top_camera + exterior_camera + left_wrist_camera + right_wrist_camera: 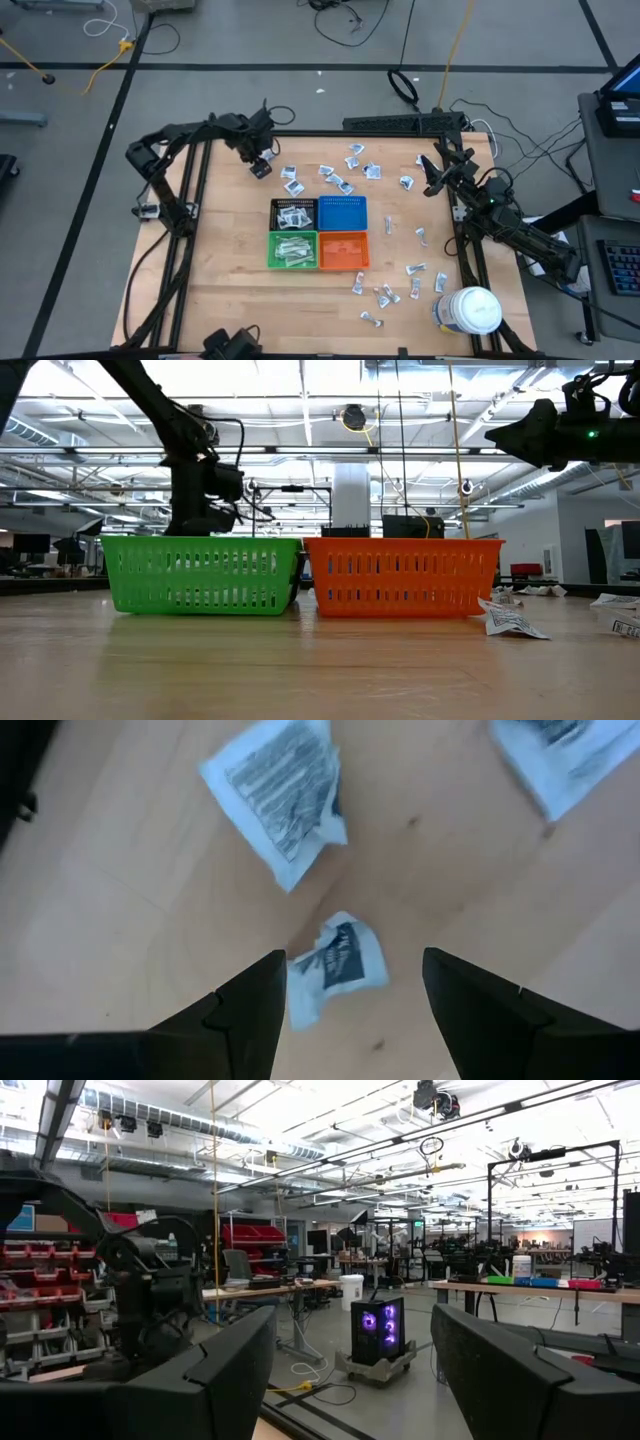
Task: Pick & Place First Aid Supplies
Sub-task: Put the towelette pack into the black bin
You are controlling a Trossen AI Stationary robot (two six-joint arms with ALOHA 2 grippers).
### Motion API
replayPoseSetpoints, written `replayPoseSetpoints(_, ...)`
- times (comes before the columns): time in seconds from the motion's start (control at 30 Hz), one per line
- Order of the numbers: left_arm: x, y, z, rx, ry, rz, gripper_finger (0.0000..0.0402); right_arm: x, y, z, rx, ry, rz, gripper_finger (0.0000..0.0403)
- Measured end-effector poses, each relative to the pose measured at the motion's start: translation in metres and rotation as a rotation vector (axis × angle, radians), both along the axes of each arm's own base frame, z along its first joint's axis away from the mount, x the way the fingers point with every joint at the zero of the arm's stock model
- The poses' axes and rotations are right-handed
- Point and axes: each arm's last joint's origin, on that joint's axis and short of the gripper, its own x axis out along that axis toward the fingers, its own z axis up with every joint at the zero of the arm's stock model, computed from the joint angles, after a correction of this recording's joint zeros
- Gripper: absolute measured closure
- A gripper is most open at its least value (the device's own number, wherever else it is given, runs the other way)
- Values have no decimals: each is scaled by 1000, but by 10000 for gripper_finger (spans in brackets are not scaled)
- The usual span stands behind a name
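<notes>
Your left tool (262, 166) hangs low over the far-left part of the bench (230, 290), its fingers (240, 1010) apart with nothing between them. In the left wrist view a small crumpled packet (338, 965) lies flat on the wood right in the gap between those fingers, and you can see it is not gripped. A larger squarish packet (282, 795) lies just beyond it, and the corner of another (565, 755) shows to one side.

Your right tool (432, 176) is held up off the bench at the far right, fingers (215, 1370) spread wide and empty; its wrist camera looks out level into the room.

The first aid supplies are scattered in two loose groups: one across the far side of the bench (345, 172), between the two arms, and one at the near right (385, 293), close to the white jar (468, 310). A few lone strips lie to the right of the bins.

The four bins sit together mid-bench: black (294, 213) far left, blue (342, 212) far right, green (293, 249) near left, orange (344, 250) near right. Packets already lie in the black and green bins.
</notes>
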Motion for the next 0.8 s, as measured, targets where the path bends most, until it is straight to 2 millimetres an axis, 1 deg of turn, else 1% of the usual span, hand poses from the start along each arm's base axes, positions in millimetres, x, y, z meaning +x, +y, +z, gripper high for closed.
replayPoseSetpoints(0.1,0,-1,-10,1,9,1,160,0,0,0,0,0,0,140)
replayPoseSetpoints(0.27,-4,1,-17,37,-5,7,160,0,0,0,0,0,0,140)
replayPoseSetpoints(0.4,-6,0,-20,30,8,-14,162,0,0,0,0,0,0,140)
replayPoseSetpoints(0.47,-6,0,-20,30,7,-16,173,0,0,0,0,1,0,140)
replayPoseSetpoints(0.57,-6,-1,-20,27,9,-19,213,0,0,0,0,1,0,140)
replayPoseSetpoints(0.8,-6,-1,-20,26,9,-12,342,0,0,0,0,1,0,140)
